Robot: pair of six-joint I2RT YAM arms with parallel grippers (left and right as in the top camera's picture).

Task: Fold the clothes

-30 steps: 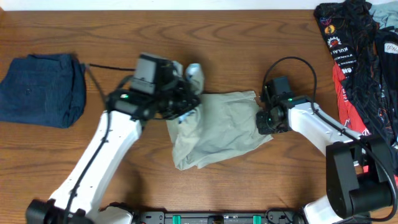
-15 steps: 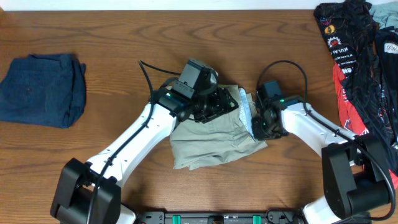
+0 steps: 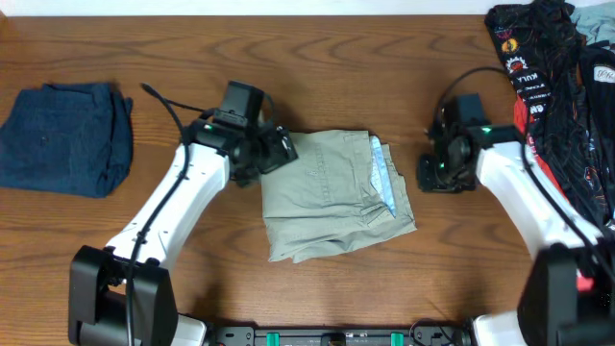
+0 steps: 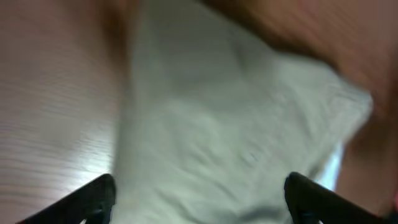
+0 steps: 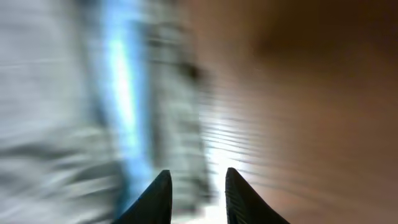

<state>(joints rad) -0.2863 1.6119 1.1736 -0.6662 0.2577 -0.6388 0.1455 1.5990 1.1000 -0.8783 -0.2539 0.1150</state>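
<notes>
Khaki trousers [image 3: 332, 197] lie folded mid-table, a bit toward the near edge, w/ left gripper [image 3: 278, 152] spread wide & empty just off their left side, right gripper [image 3: 434, 175] narrowly parted, empty, nearer the right edge, prob. so the fold sits undisturbed.

The table [image 3: 384, 58] is brown wood with visible grain and a soft sheen. At its centre the trousers [image 3: 327, 192] are matt khaki woven cloth, lightly creased, with a paler bluish lining at their 3 o'clock edge. At 9 o'clock the jeans [image 3: 62, 139] are dull dark-blue denim. At 2 o'clock lies a heap of black and red cloth [image 3: 548, 86] with printed patches. The left arm [image 3: 178, 197] and right arm [image 3: 519, 187] have smooth white plastic shells. The left hand [image 4: 199, 199] and right hand [image 5: 194, 193] have matt black fingers [image 4: 93, 196].
</notes>
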